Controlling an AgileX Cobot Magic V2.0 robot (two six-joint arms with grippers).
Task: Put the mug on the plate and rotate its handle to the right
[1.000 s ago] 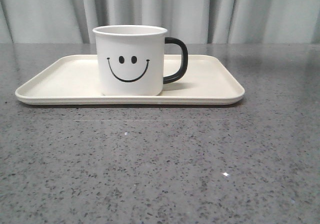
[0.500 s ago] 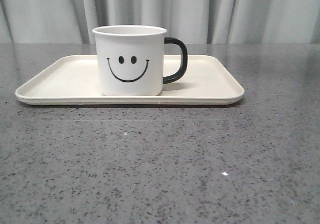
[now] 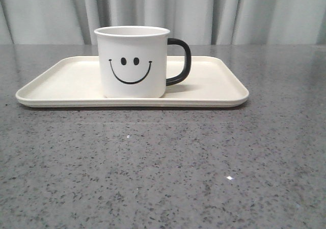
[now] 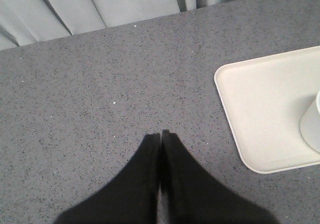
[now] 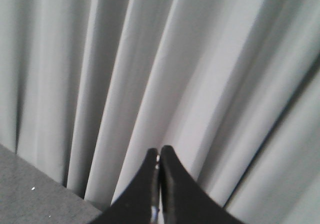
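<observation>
Front: mug (image 3: 132, 61) upright on plate (image 3: 214, 88), left of centre, handle (image 3: 180, 61) pointing right; looks done. Left wrist: left end effector (image 4: 160, 135) closed, empty, over tabletop (image 4: 100, 84), plate to its right. Right wrist: right end effector (image 5: 159, 154) closed, empty, facing curtain (image 5: 200, 59).

We see a grey speckled stone table (image 3: 163, 168) filling the lower part of the front view, its surface slightly glossy with small bright flecks. Behind its far edge hangs a pale grey curtain (image 3: 214, 12) in vertical folds. The same curtain fills nearly all of the right wrist view, above a corner of tabletop.
</observation>
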